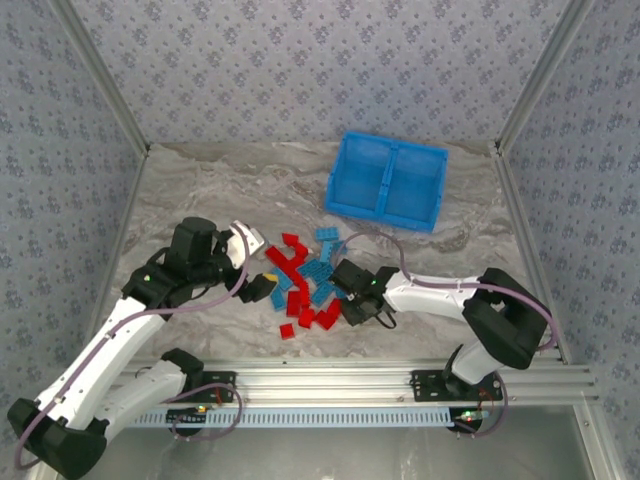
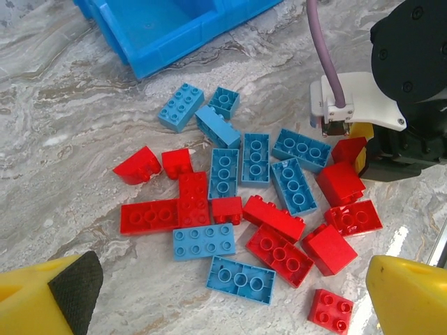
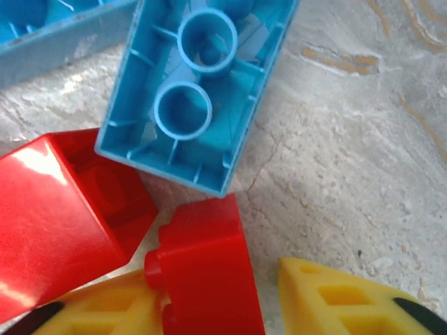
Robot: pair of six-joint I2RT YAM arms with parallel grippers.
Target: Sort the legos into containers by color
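- Top view: the ribbed blue plastic bin (image 1: 388, 180) sits at 1 o'clock from the legos (image 1: 305, 280), which lie on a marbled table (image 1: 200, 190). The right gripper (image 1: 342, 297) dips into the pile at 4 o'clock.
- Left wrist: the left gripper (image 2: 234, 293) gapes wide over glossy studded bricks.
- Right wrist: jaws apart, straddling 1 red brick (image 3: 206, 272). This looks like the picking step, and next it needs a square squeeze.

Red and light blue legos (image 1: 305, 280) lay heaped on the marbled counter (image 1: 200, 190) between the left pincer (image 1: 264, 287) and the right pincer (image 1: 348, 292). The blue two-compartment bin (image 1: 380, 213) stood apart, farther back toward the right.
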